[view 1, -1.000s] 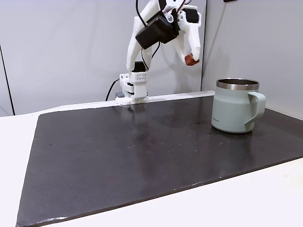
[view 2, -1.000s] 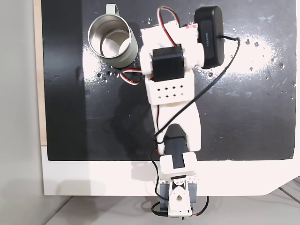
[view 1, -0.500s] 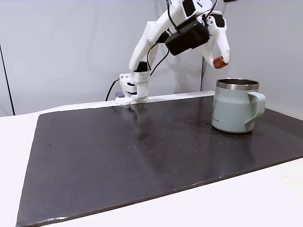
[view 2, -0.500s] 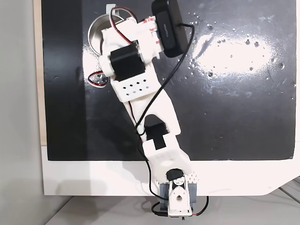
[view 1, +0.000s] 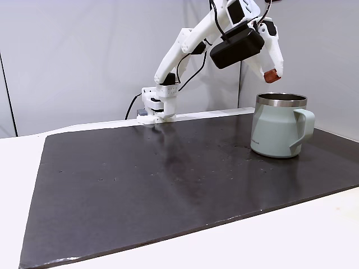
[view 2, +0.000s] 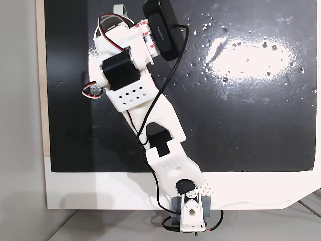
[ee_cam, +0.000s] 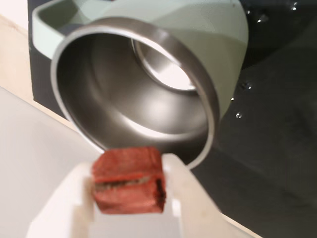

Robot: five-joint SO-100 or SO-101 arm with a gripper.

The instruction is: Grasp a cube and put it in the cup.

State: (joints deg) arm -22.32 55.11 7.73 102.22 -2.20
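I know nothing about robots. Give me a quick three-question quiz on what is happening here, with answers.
1. True or false: the end effector is empty.
2. Where is the cube relative to the cup in the side fixed view? A) inside it B) above its rim C) on the mat beside it
3. Fill in: the inside of the cup in the wrist view is bare ____.

Key: 1. False; it grips the cube. 2. B. 3. Metal, with nothing in it.
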